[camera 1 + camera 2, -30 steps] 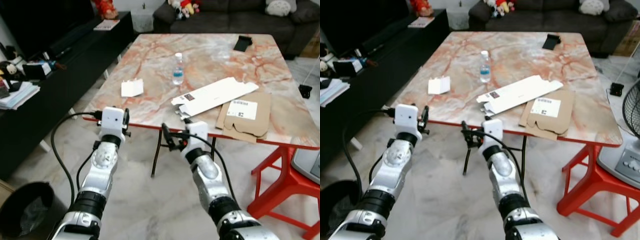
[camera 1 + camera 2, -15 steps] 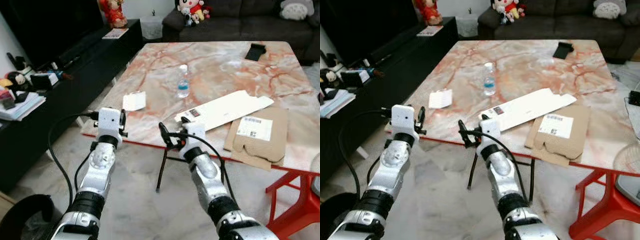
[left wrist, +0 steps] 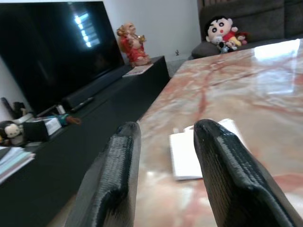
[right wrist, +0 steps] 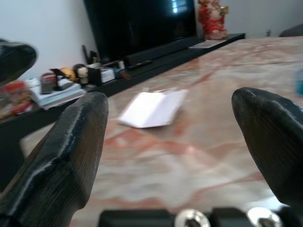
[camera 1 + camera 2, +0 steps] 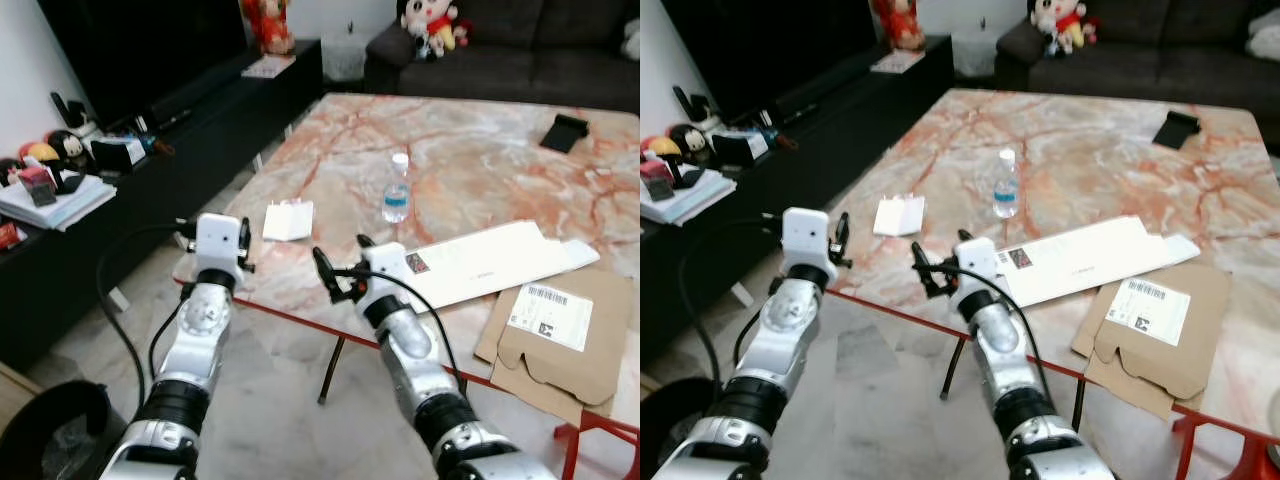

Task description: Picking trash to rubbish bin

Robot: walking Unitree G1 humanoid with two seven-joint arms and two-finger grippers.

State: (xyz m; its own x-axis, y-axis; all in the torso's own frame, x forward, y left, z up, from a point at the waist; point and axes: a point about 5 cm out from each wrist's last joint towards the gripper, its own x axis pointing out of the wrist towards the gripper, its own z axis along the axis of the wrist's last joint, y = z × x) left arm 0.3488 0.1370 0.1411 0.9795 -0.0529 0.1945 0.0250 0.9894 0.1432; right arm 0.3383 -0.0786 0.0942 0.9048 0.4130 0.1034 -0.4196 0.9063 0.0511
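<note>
On the near left part of the marble table lies a small white folded paper. To its right stands a clear water bottle. Further right lie a long flattened white box and a flattened brown carton. My left gripper is open at the table's near edge, and the paper lies just beyond its fingers. To its right, my right gripper is wide open over the same edge, with the paper ahead of it. Neither holds anything. A black rubbish bin stands on the floor at my lower left.
A long black TV cabinet with books and small items runs along the left. A dark sofa with soft toys stands behind the table. A black object lies at the table's far right. The table rests on black legs.
The whole picture has shifted as the camera came closer to the table's near left corner. Both arms stay held out in front, and both grippers are open as before.
</note>
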